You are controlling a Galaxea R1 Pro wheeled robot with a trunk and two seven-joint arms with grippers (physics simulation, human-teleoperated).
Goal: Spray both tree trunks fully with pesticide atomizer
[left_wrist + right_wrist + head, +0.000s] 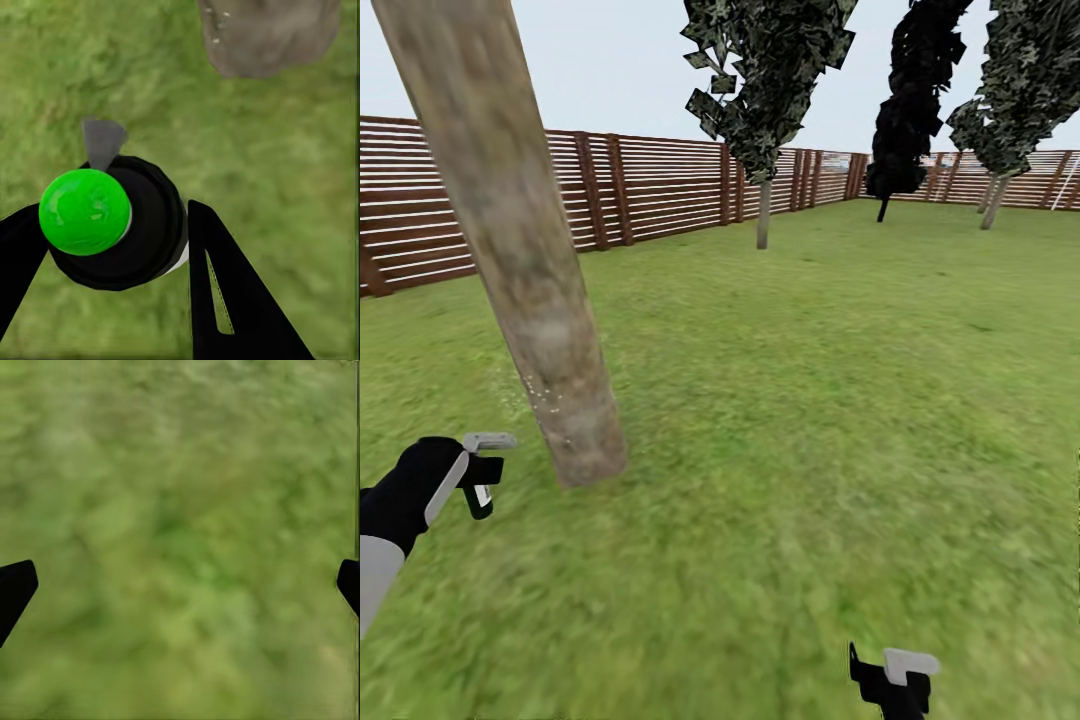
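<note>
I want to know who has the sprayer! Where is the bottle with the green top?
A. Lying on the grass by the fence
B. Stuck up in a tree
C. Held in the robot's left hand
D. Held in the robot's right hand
C. In the left wrist view the bottle with the green top sits between the two fingers of the left hand, while the right hand has only grass between its spread fingers.
</note>
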